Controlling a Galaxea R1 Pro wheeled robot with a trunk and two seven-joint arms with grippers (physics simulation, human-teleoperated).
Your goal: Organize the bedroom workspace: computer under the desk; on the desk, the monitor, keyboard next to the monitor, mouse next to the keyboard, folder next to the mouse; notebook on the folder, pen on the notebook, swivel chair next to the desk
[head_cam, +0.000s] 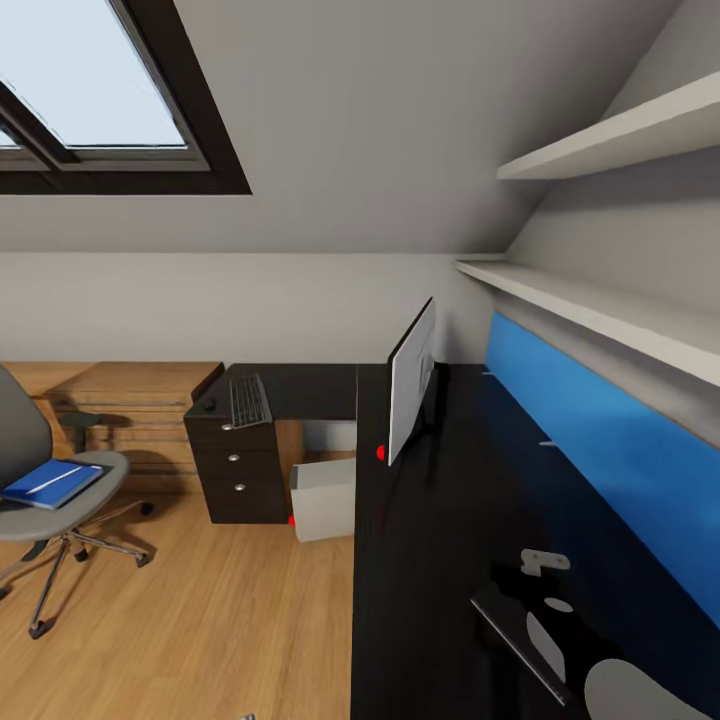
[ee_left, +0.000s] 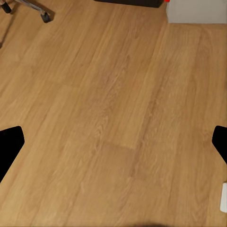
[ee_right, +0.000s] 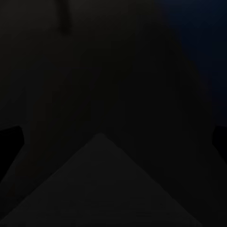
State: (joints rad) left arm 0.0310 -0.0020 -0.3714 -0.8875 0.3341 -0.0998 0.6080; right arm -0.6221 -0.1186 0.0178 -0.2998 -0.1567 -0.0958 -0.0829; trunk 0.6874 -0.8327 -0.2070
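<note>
The black desk runs from the near right to the far wall. On it stands the monitor, seen edge-on. The keyboard and the mouse lie on the far wing above the drawers. Under the desk sits the grey computer. The swivel chair stands at the left with the blue folder on its seat. A thin pale line crosses the folder; I cannot tell whether it is the pen. The notebook is on the near part of the desk. My left gripper hangs open over the wood floor. My right gripper is open over the dark desk top.
A light wooden dresser stands behind the chair. Two shelves and a blue wall panel line the right wall above the desk. A chair caster shows on the floor. A small white object lies at the floor's edge.
</note>
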